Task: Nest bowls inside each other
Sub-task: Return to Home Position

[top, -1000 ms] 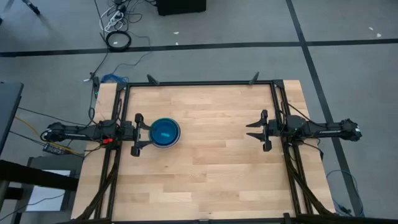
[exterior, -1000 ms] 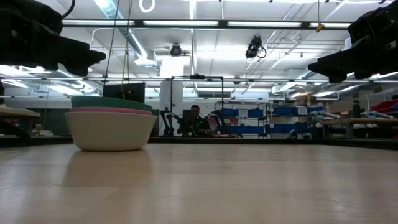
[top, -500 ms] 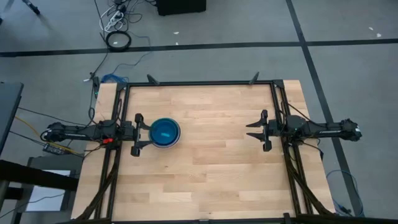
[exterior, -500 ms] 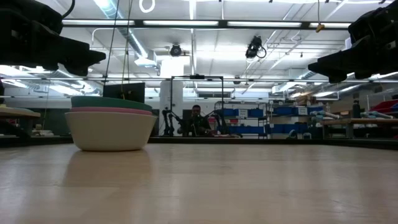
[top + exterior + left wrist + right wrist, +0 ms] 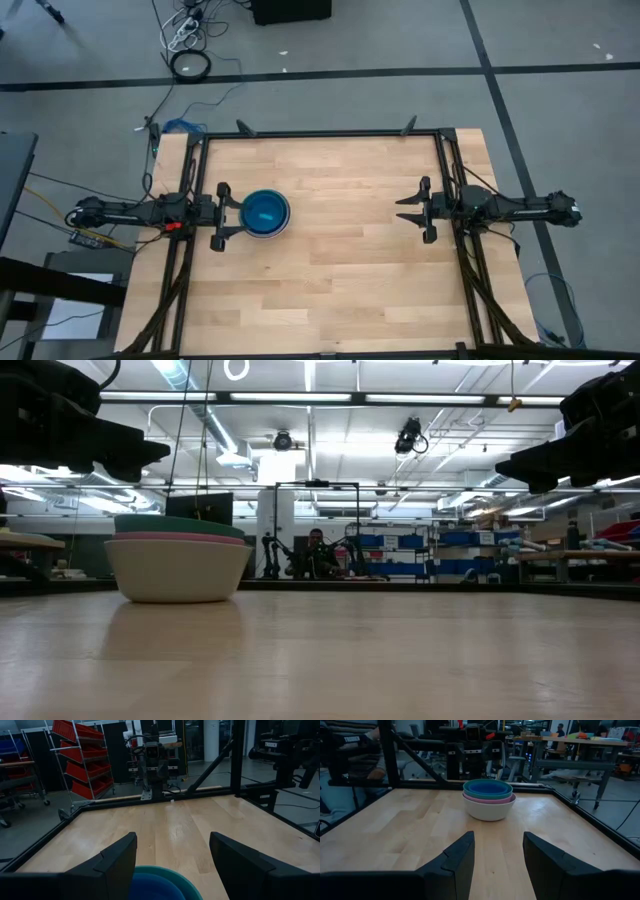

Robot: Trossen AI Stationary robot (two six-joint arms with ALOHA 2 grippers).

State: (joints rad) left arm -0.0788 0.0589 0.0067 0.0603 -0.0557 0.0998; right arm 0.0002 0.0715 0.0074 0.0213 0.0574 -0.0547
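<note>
The bowls stand nested in one stack point(image 5: 266, 214) on the wooden table's left half, its base on the wood. A grey-white bowl point(image 5: 178, 570) is outermost, with a pink rim point(image 5: 488, 798) and a teal rim point(image 5: 178, 525) above it and a bright blue bowl point(image 5: 266, 211) innermost. My left gripper point(image 5: 224, 216) hangs open and level just left of the stack, above table height, its fingers point(image 5: 117, 860) over the stack's near rim point(image 5: 165, 877). My right gripper point(image 5: 412, 209) hangs open at the right side, far from the stack.
A black metal frame point(image 5: 320, 133) runs around the table's far and side edges. The wood between the stack and my right gripper point(image 5: 497, 862) is bare. A person point(image 5: 316, 555) sits in the room beyond the far edge.
</note>
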